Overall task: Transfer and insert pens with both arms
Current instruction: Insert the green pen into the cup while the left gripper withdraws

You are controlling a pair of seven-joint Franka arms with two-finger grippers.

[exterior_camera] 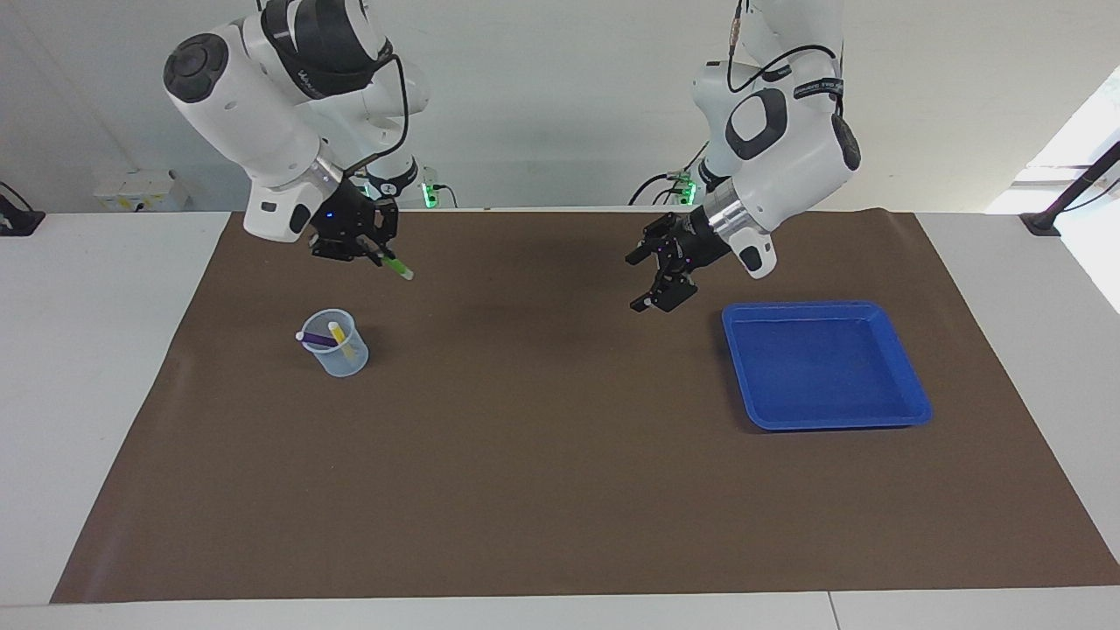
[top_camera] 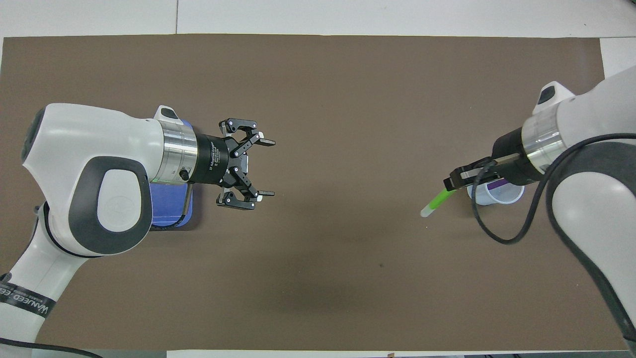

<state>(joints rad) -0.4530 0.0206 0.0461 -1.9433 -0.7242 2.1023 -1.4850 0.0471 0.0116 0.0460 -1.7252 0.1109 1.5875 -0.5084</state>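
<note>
The right gripper [exterior_camera: 372,248], jaws pinching the green pen [exterior_camera: 395,264], hangs above the mat just beside the cup [exterior_camera: 337,343], on the side nearer the mat's middle. The pen's long axis slants down, pale tip leading, so it must shift over the cup's mouth and turn upright. The left gripper [exterior_camera: 658,280] waits near the blue tray [exterior_camera: 822,363], jaws spread and empty.

Both arms are bulky glossy white shells with black joint sections: the left arm [exterior_camera: 779,131] has a rounded black panel ringed on its side, the right arm [exterior_camera: 254,105] a black end cap. Each wrist ends in a polished metal ring, then a black pincer. Black cables loop along them, and a black lettered band wraps the left.
</note>
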